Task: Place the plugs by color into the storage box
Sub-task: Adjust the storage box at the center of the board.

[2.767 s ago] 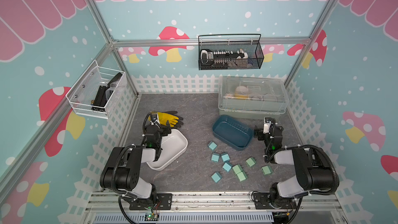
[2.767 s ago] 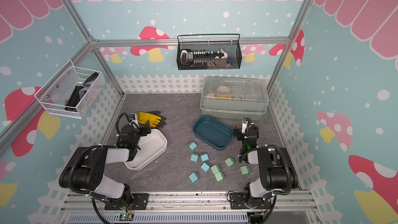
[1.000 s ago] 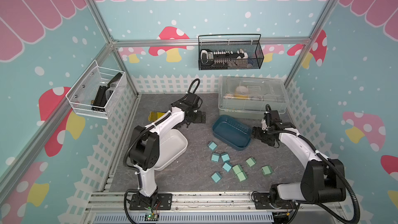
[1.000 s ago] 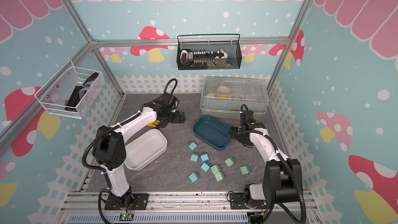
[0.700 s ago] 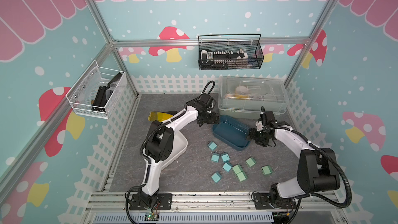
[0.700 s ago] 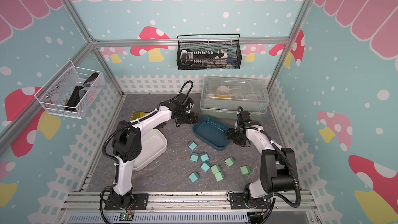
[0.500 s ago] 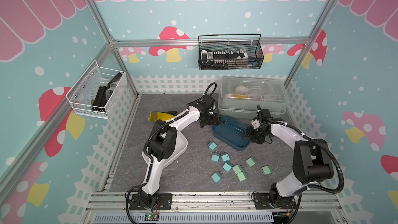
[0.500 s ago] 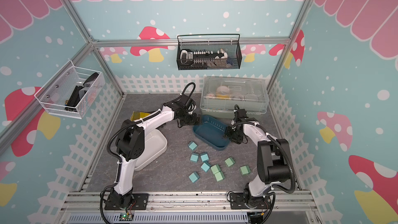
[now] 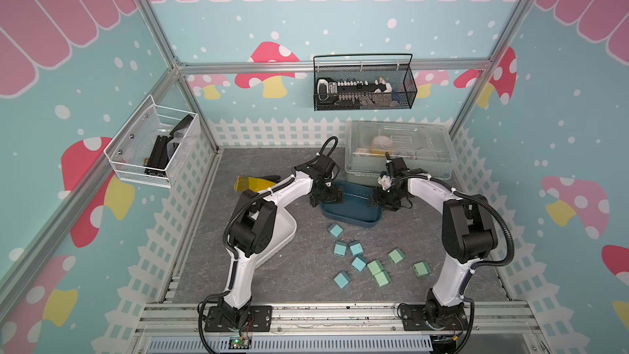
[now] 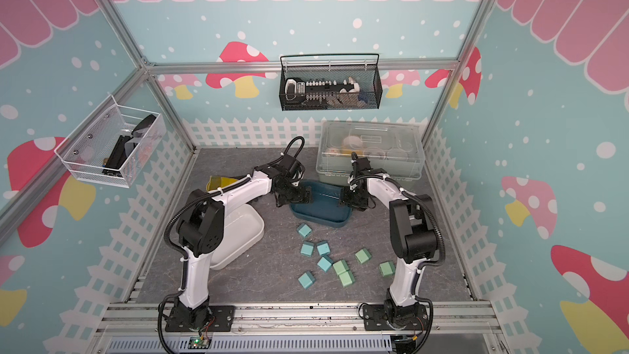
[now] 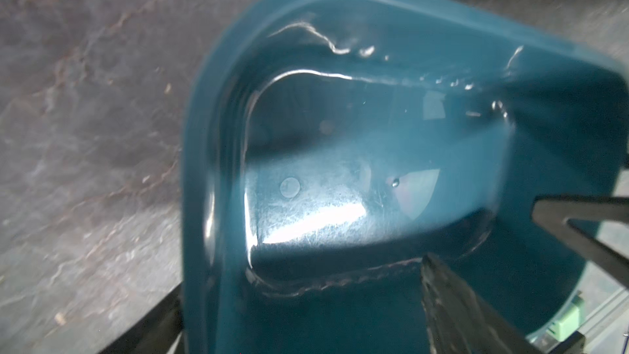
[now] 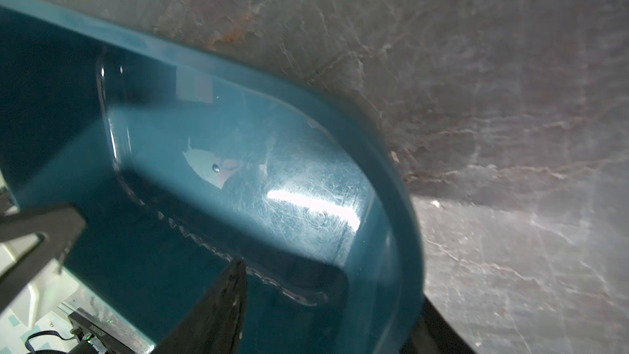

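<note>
The left gripper (image 9: pixel 326 199) and right gripper (image 9: pixel 383 202) straddle opposite ends of the blue tray (image 9: pixel 350 221), left jaws apart, right jaws part open.

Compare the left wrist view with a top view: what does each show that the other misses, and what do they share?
Only the left wrist view: the blue tray's inner floor close up, bare and scratched, and the left gripper's fingers either side of its end wall.
Only a top view: nine plugs loose on the grey mat, five light blue and four pale green; the white tray; the lidded clear box; the right gripper at the tray's other end.
Both: the blue tray, the grey mat, the left gripper.
</note>
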`<state>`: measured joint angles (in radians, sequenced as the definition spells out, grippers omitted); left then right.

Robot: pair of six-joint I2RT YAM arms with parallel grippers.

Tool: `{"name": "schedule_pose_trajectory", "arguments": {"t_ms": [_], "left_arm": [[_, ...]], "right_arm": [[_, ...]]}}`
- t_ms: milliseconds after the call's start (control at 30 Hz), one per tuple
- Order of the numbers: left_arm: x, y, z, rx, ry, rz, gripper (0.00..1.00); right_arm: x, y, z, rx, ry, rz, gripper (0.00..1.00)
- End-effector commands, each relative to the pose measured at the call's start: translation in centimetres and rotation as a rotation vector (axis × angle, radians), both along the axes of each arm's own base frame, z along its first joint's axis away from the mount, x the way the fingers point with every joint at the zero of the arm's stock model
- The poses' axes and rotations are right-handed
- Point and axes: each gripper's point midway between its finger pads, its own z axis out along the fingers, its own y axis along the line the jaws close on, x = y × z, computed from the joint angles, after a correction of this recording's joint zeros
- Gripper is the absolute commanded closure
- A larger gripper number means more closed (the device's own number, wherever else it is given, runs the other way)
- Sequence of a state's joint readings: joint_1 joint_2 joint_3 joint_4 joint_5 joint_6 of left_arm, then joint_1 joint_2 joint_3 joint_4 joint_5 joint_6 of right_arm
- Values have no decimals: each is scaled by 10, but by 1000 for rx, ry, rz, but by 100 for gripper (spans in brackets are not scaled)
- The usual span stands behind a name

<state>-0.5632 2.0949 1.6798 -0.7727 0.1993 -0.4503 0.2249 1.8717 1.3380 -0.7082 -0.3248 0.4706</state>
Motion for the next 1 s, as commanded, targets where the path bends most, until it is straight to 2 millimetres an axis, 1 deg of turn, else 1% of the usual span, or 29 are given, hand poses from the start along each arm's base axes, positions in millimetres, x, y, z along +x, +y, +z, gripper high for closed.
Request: {"name": "schedule_pose_trajectory", "arguments": {"t_ms": [0,67,167,233,333,467,533,600,667,733,767,867,900,967], "left_arm": [[-3,22,33,94,-84,48,9],[-4,31,48,123,-132,48,8],[-11,37,69,129,-170,28,8],[-19,39,77,130,-165,8,8],[-38,37,79,126,-132,-26,9],[-62,35,69,138,-103,-53,10],[-69,36,62,144,-87,-49,10],[-68,37,60,141,-88,-32,10],[-64,35,64,134,-103,-16,10],[-58,33,69,129,-119,-6,10],[-55,31,71,126,-125,0,10],[-46,28,73,120,-132,21,10],[-43,26,72,119,-131,25,10],[-38,23,70,118,-128,27,10]], "right_arm": [[-6,-4,3,-51,6,61,38],[-8,-6,5,-65,3,69,36],[-11,-9,3,-76,8,67,36],[-13,-11,0,-89,19,57,37],[-15,-20,-3,-132,32,39,39],[-19,-30,-5,-177,44,22,41],[-20,-31,-5,-176,48,16,41],[-20,-31,0,-172,35,13,41],[-21,-35,11,-184,9,-2,41],[-26,-44,24,-203,-6,-27,37],[-31,-49,31,-214,-2,-44,33],[-57,-63,46,-231,19,-94,28],[-68,-66,48,-228,29,-111,27],[-93,-64,47,-192,63,-143,25]]}}
